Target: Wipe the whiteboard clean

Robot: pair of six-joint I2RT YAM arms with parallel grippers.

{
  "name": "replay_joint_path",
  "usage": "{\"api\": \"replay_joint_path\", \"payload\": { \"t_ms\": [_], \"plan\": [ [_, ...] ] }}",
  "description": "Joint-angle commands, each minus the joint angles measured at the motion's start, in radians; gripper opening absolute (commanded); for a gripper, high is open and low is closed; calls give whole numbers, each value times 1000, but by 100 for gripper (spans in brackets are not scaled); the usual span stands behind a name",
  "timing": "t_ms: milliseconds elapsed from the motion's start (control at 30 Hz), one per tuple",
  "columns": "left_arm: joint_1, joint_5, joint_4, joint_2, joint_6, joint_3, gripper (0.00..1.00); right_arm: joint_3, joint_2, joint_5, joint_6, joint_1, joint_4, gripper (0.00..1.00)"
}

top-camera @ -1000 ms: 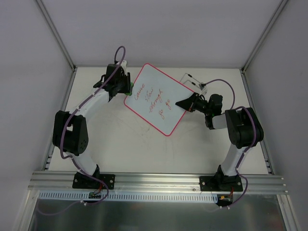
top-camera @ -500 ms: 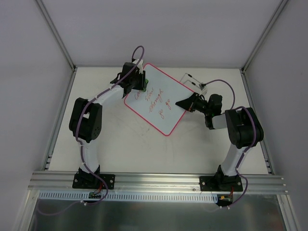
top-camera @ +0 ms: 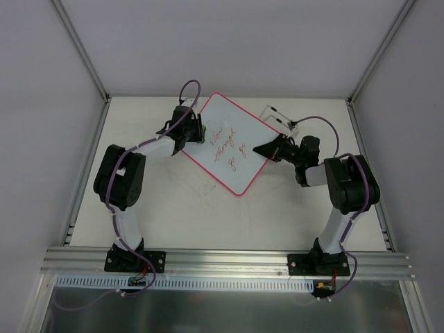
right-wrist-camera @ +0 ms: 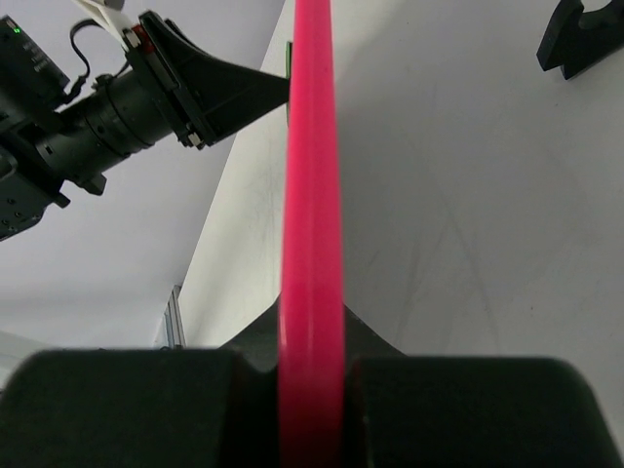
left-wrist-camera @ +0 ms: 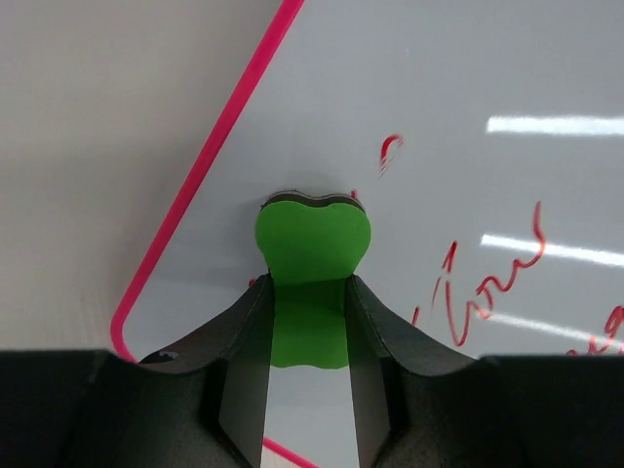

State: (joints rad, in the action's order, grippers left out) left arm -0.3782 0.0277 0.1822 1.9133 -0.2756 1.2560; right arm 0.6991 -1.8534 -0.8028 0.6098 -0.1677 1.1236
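Note:
The whiteboard point(top-camera: 229, 142) is white with a pink-red frame and red handwriting, held tilted over the table. My right gripper point(top-camera: 266, 150) is shut on its right edge; in the right wrist view the pink frame point(right-wrist-camera: 311, 195) runs between the jaws. My left gripper point(top-camera: 199, 132) is shut on the green bone-shaped eraser point(left-wrist-camera: 312, 244) and presses it on the board's upper-left part. In the left wrist view red writing point(left-wrist-camera: 487, 283) lies right of the eraser, and the board around the eraser is white. The left gripper point(left-wrist-camera: 307, 331) shows its jaws close on the eraser's waist.
A clear holder with black feet point(top-camera: 281, 119) lies behind the right gripper. A black foot piece point(right-wrist-camera: 583, 37) shows on the table in the right wrist view. The table point(top-camera: 173, 201) has raised rails at left and right.
My left gripper has moved with the eraser from the board's left edge onto its upper-left part. The top word of the writing is gone. The right arm has not moved.

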Motion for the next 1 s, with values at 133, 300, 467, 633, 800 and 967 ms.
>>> {"api": "replay_joint_path", "payload": {
  "t_ms": [133, 300, 467, 633, 800, 967],
  "plan": [
    [28, 89, -85, -56, -94, -136, 0, -1, 56, -75, -133, -24, 105, 0],
    [62, 92, -95, -59, -122, -130, 0, 0, 63, -81, -136, -24, 105, 0],
    [61, 25, -93, 16, -103, 6, 0, 4, 88, -91, -153, -32, 76, 0],
    [36, -107, -93, 81, -28, 147, 0, 5, 114, -95, -205, -41, 9, 0],
    [-5, -196, -93, 96, 33, 236, 0, 22, 120, -108, -214, -47, -13, 0],
    [-34, -256, -92, 110, 72, 287, 0, 31, 112, -113, -219, -58, -25, 0]
  ]
}}
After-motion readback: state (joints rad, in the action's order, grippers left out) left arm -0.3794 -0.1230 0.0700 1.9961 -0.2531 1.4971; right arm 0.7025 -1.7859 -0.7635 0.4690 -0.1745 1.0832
